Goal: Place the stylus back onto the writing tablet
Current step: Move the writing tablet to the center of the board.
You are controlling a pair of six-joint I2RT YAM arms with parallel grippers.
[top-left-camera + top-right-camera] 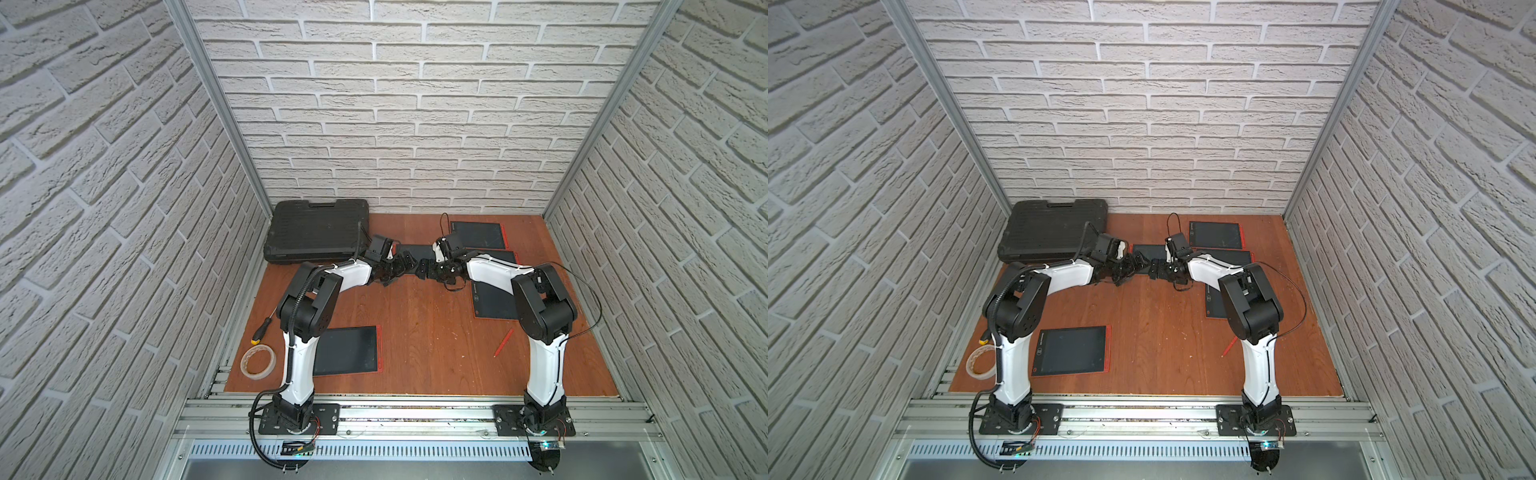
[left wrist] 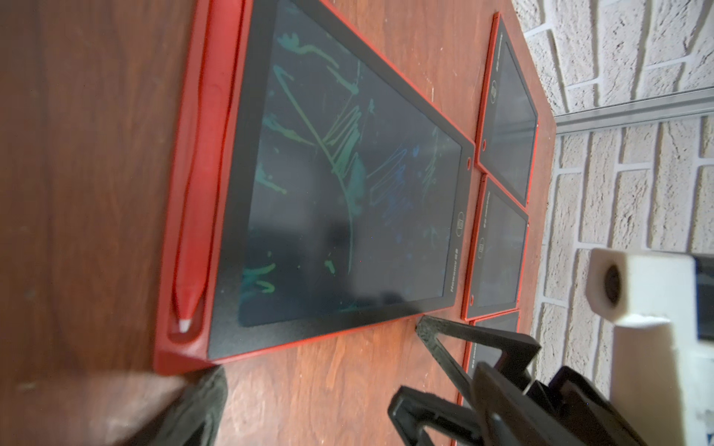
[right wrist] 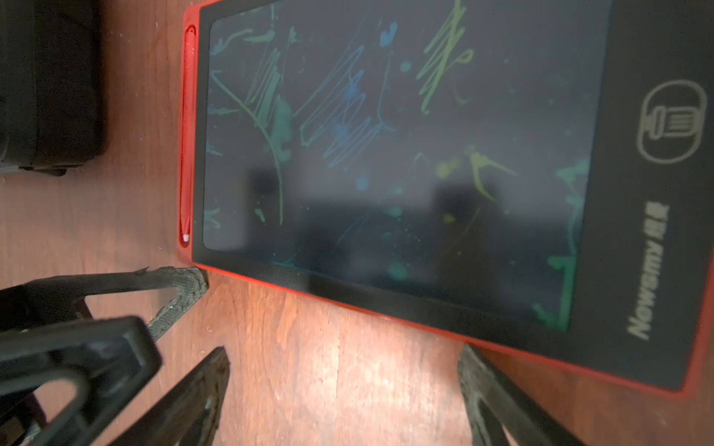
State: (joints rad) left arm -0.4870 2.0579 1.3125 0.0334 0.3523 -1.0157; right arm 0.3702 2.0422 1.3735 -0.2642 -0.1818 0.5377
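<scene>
A red-framed writing tablet (image 2: 347, 173) with green and blue scribbles lies mid-table, also seen in the right wrist view (image 3: 386, 154) and in both top views (image 1: 417, 251) (image 1: 1150, 251). A red stylus (image 2: 195, 231) with a white tip lies in its side slot (image 3: 186, 135). My left gripper (image 1: 405, 266) (image 2: 355, 405) is open and empty just short of the tablet's near edge. My right gripper (image 1: 426, 268) (image 3: 347, 386) faces it, open and empty over bare wood. The two grippers' fingertips nearly meet.
A second red stylus (image 1: 503, 343) lies loose on the wood by the right arm. Other tablets sit at the back right (image 1: 478, 235), right (image 1: 494, 299) and front left (image 1: 347, 351). A black case (image 1: 318, 232), screwdriver (image 1: 262, 330) and tape roll (image 1: 257, 361) are on the left.
</scene>
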